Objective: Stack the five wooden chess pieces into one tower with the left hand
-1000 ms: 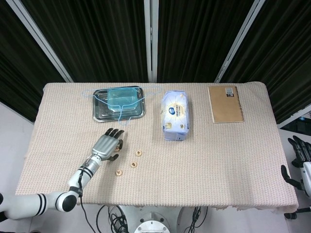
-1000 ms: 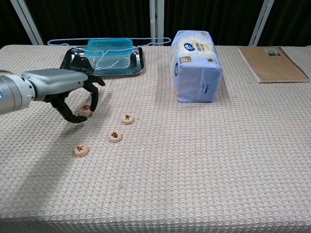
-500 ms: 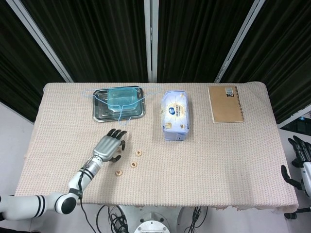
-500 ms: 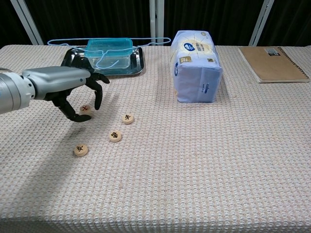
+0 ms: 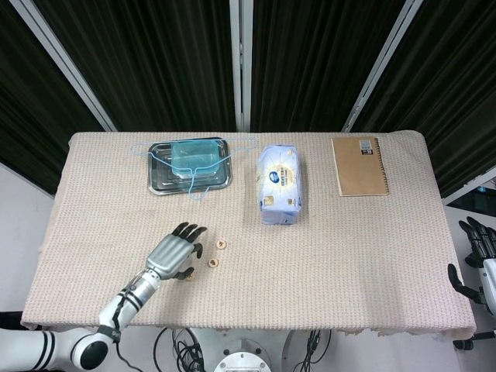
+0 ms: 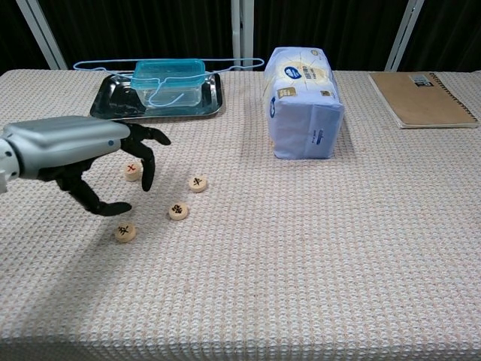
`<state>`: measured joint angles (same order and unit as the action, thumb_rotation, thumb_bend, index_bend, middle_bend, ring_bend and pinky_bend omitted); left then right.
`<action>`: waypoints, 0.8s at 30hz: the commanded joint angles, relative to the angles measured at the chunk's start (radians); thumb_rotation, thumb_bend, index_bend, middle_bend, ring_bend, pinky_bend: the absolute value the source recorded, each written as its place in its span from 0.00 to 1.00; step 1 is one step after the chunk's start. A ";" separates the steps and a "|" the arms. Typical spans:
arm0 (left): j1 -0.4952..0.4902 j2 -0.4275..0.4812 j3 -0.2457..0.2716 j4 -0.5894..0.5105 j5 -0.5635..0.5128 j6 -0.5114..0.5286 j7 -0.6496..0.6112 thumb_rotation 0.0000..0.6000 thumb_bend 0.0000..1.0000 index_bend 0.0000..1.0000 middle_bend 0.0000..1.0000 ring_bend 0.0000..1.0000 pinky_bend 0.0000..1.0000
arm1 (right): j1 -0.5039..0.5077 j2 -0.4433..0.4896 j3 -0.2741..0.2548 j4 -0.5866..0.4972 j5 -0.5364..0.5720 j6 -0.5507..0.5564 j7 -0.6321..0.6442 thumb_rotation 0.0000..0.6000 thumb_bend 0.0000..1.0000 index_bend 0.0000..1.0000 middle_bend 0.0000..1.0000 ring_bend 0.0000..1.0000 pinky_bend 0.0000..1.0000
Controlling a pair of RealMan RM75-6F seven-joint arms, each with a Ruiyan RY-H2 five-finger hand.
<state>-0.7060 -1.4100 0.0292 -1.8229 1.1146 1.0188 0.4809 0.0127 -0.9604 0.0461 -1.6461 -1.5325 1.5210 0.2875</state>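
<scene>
Now the left hand [image 6: 90, 162], fingers apart and empty, hovers over the lower-left chess piece [image 6: 125, 232]; next it likely must lower and pinch that disc.

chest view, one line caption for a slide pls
Left hand hovers open over five round wooden chess pieces scattered on the beige woven tablecloth, two already stacked.

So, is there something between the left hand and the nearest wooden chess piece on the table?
Nothing visible. In the chest view the left hand hovers open just above the nearest chess piece, with only bare tablecloth around it. The other pieces lie farther away.
</scene>
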 commanded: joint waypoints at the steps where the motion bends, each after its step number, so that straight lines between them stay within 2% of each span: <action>1: 0.035 0.026 0.036 -0.037 0.023 0.034 0.016 1.00 0.31 0.43 0.05 0.00 0.00 | 0.001 0.000 0.000 0.001 0.000 -0.002 0.001 1.00 0.41 0.00 0.00 0.00 0.00; 6: 0.074 0.059 0.071 -0.068 0.044 0.054 0.005 1.00 0.31 0.43 0.05 0.00 0.00 | 0.001 -0.001 -0.001 0.000 -0.004 -0.001 -0.002 1.00 0.41 0.00 0.00 0.00 0.00; 11: 0.098 0.045 0.082 -0.042 0.096 0.057 -0.029 1.00 0.31 0.41 0.05 0.00 0.00 | 0.000 -0.002 -0.005 -0.004 -0.009 0.001 -0.011 1.00 0.41 0.00 0.00 0.00 0.00; 14: 0.110 0.014 0.084 -0.004 0.131 0.058 -0.051 1.00 0.31 0.34 0.05 0.00 0.00 | -0.001 -0.003 -0.004 -0.005 -0.009 0.004 -0.013 1.00 0.41 0.00 0.00 0.00 0.00; 16: 0.117 -0.004 0.083 0.022 0.143 0.057 -0.063 1.00 0.31 0.32 0.04 0.00 0.00 | -0.001 -0.004 -0.004 -0.005 -0.008 0.003 -0.014 1.00 0.41 0.00 0.00 0.00 0.00; 24: 0.137 -0.069 0.065 0.103 0.183 0.060 -0.100 1.00 0.31 0.38 0.05 0.00 0.00 | 0.002 -0.003 -0.003 0.000 -0.005 -0.003 -0.011 1.00 0.41 0.00 0.00 0.00 0.00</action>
<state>-0.5732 -1.4704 0.0984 -1.7276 1.2888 1.0746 0.3866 0.0150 -0.9638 0.0425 -1.6466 -1.5376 1.5179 0.2769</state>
